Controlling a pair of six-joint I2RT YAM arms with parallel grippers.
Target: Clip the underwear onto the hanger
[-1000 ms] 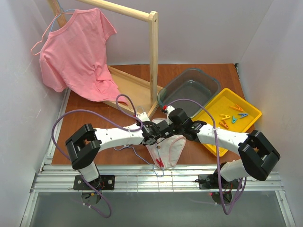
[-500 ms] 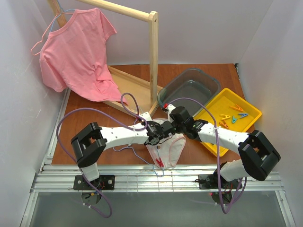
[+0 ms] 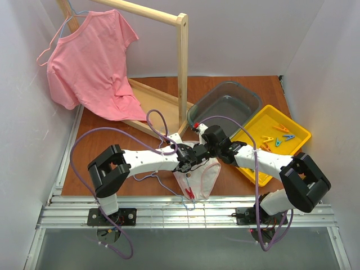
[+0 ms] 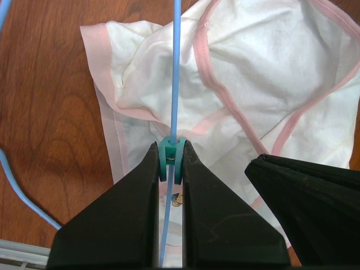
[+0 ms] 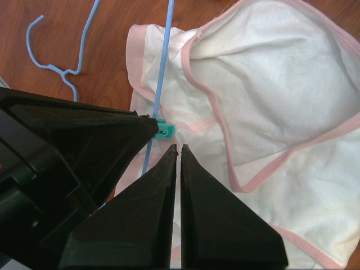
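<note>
No legible text, labels or numbers anywhere.

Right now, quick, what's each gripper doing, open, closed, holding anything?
Left gripper: shut on a small teal clip at the blue hanger wire, over the underwear.
Right gripper: shut, holding nothing.

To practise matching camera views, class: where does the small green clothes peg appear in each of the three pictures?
Top external: not discernible; the pincers meeting over the underwear hide it.
Left wrist: low centre, green peg on the hanger wire, pinched by the left pincer.
Right wrist: left of centre, peg beside the shut right pincer.
Shared landmark: the underwear's pink trim.
</note>
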